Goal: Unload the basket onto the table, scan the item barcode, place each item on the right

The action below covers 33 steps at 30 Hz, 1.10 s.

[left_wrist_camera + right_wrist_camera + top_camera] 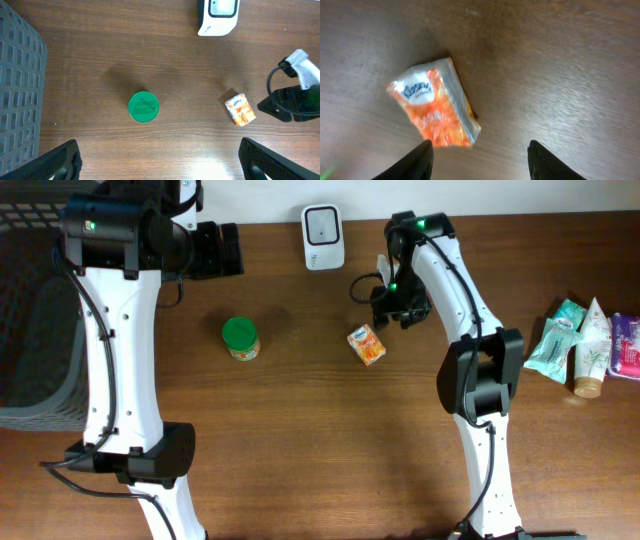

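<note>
Orange tissue pack lies on tabletop, near scanner; right claw parted, empty, above it; left claw wide, empty; risk: soft slick pack skids when pinched; barcode may face down.

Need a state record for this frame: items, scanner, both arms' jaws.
scanner: white, at the back, centre
pack: orange tissue pack, lying flat in front of the scanner, touched by neither arm
jar: green lid, upright, left of the pack
basket: grey, far left
toiletries: cluster at the right edge
left gripper: jaws open, empty, above the jar
right gripper: jaws open, empty, pack just ahead of it
</note>
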Each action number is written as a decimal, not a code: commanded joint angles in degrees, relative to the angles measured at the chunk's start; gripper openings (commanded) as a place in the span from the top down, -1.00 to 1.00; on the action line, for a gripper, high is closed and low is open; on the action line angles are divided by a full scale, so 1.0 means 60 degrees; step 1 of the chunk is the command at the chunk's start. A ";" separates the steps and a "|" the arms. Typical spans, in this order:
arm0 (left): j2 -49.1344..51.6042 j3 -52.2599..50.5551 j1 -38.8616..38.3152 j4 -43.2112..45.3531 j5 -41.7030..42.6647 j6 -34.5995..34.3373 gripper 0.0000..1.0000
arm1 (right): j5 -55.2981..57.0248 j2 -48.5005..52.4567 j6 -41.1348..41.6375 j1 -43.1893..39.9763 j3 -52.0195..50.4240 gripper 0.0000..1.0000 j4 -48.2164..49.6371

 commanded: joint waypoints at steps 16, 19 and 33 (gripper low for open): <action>-0.0138 0.0102 -0.0029 -0.0007 0.0004 0.0146 -0.98 | 0.3078 0.0040 0.1366 0.1807 -0.0911 0.36 0.0517; -0.0138 0.0102 -0.0029 -0.0011 0.0004 0.0146 -0.98 | 0.3075 0.0069 0.1475 0.1825 -0.1341 0.36 0.0812; -0.0138 0.0102 -0.0029 -0.0007 0.0004 0.0149 -0.98 | -0.4619 0.0066 -0.0998 -0.0576 -0.2361 0.92 0.2339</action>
